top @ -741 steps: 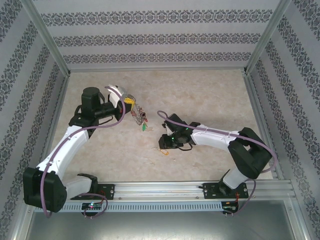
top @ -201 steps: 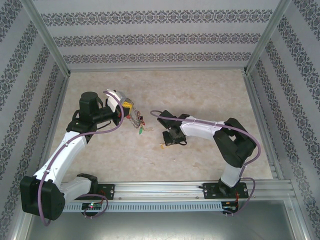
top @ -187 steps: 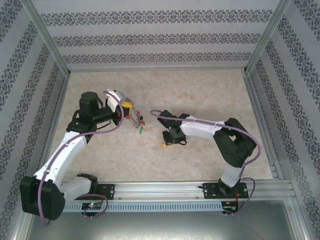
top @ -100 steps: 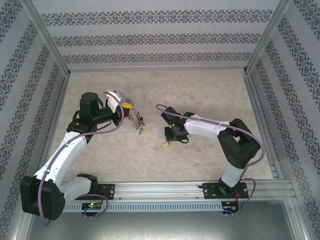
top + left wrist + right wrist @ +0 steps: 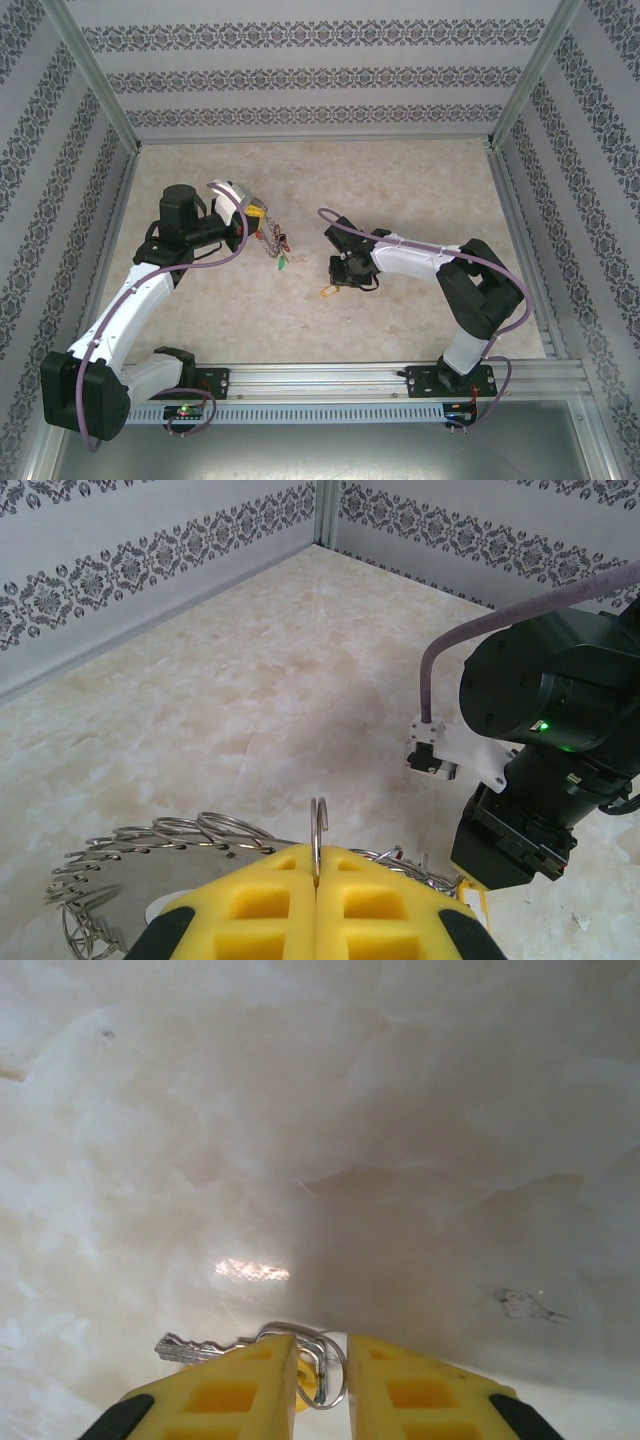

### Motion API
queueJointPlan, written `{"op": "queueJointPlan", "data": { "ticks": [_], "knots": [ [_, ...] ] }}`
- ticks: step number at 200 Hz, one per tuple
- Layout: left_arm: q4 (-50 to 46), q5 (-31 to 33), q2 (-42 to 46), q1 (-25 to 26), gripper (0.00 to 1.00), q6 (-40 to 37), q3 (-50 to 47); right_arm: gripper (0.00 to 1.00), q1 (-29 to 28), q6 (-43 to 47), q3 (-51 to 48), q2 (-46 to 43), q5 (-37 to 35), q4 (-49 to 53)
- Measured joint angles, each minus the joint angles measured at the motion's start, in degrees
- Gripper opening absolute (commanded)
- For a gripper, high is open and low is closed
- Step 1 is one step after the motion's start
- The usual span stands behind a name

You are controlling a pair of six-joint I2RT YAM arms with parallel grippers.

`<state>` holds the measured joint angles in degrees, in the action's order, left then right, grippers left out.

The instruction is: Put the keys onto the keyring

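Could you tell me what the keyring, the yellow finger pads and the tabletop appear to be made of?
The keyring: bare metal wire, silvery, glinting along its loops.
The yellow finger pads: probably foam or rubber, matte, with moulded square recesses.
The tabletop: marble-look, cloudy veining, slight gloss; stone or printed laminate, I cannot tell.

Two arms: left arm (image 5: pixel 130 300), right arm (image 5: pixel 420 262). Two grippers: left gripper (image 5: pixel 257 212), right gripper (image 5: pixel 340 280), two yellow pads (image 5: pixel 260 900) apiece. One keyring (image 5: pixel 274 246); on it several red tags (image 5: pixel 287 239), one green tag (image 5: pixel 285 263) countable from above, silvery keys (image 5: pixel 268 235) too crowded to count. One loose key (image 5: pixel 200 1347), yellow-orange tag.
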<state>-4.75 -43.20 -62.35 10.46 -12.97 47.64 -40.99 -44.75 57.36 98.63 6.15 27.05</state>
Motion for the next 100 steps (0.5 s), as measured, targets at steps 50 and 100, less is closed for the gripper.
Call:
{"op": "queueJointPlan", "data": {
  "ticks": [50, 100],
  "knots": [
    [0.0, 0.0, 0.0, 0.0, 0.00, 0.0, 0.0, 0.25, 0.0, -0.5, -0.1, 0.1, 0.4, -0.6],
    [0.0, 0.0, 0.0, 0.0, 0.00, 0.0, 0.0, 0.28, 0.0, -1.9, -0.7, 0.1, 0.3, -0.5]
  ]
}}
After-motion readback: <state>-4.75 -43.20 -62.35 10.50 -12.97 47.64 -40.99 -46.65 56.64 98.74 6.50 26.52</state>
